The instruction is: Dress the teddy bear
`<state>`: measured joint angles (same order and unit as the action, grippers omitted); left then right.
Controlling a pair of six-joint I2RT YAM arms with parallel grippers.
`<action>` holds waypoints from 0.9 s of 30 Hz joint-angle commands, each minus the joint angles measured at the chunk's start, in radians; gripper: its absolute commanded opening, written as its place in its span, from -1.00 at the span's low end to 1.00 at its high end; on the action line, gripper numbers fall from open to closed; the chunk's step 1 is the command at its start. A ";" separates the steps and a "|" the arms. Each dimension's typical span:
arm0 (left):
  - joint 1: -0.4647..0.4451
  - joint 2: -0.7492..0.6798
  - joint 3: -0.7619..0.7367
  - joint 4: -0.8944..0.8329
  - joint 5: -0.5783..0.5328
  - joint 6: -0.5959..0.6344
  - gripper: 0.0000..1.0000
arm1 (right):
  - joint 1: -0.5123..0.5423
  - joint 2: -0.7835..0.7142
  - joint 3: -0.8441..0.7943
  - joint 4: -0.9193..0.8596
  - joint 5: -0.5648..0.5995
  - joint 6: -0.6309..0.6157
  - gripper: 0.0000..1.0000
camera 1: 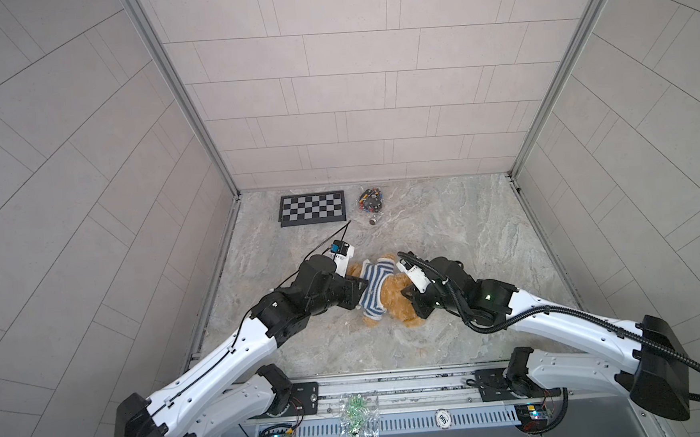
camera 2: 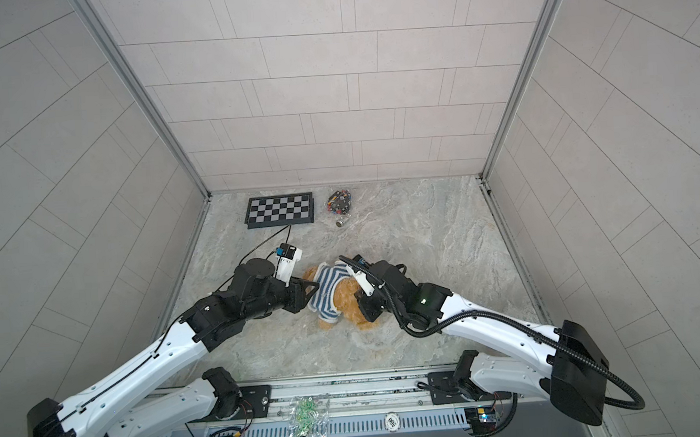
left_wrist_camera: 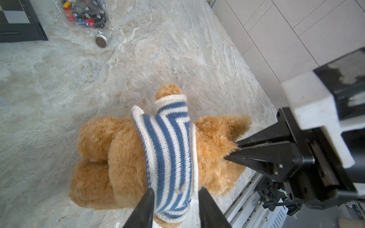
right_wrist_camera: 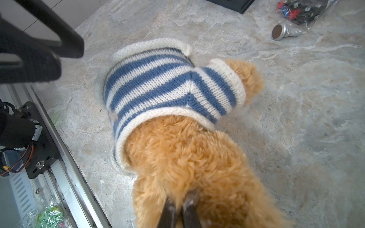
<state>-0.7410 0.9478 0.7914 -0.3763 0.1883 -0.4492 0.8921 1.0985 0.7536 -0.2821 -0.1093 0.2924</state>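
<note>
Golden-brown plush, the teddy bear (camera 1: 395,299) lies in the middle of the counter (camera 1: 466,241), wearing the striped shirt (camera 1: 375,278). My left claw (left_wrist_camera: 176,190) stands partly open, jaws either side of the shirt. My right claw (right_wrist_camera: 181,199) is closed, pinching the bear's fur.

golden-brown teddy bear (camera 1: 395,299), blue-and-white striped shirt (camera 1: 375,283), black-and-grey chequered board (camera 1: 312,208), grey marbled table (camera 1: 445,230)
</note>
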 commanded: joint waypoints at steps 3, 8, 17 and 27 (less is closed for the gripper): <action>0.011 0.057 0.059 -0.071 -0.065 -0.017 -0.34 | 0.026 -0.046 0.030 0.039 0.051 -0.044 -1.00; 0.011 0.116 0.079 -0.064 -0.061 -0.026 -0.45 | 0.045 -0.045 0.027 0.047 0.064 -0.057 -1.00; 0.024 0.104 0.047 -0.037 -0.072 -0.058 -1.00 | 0.051 -0.059 0.020 0.043 0.081 -0.071 -1.00; 0.177 0.043 -0.049 -0.009 0.002 -0.060 -1.00 | 0.052 -0.101 -0.005 0.053 0.089 -0.083 -1.00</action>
<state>-0.5880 0.9985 0.7616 -0.3935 0.1844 -0.5194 0.9382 1.0283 0.7532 -0.2611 -0.0406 0.2291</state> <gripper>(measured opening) 0.045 0.069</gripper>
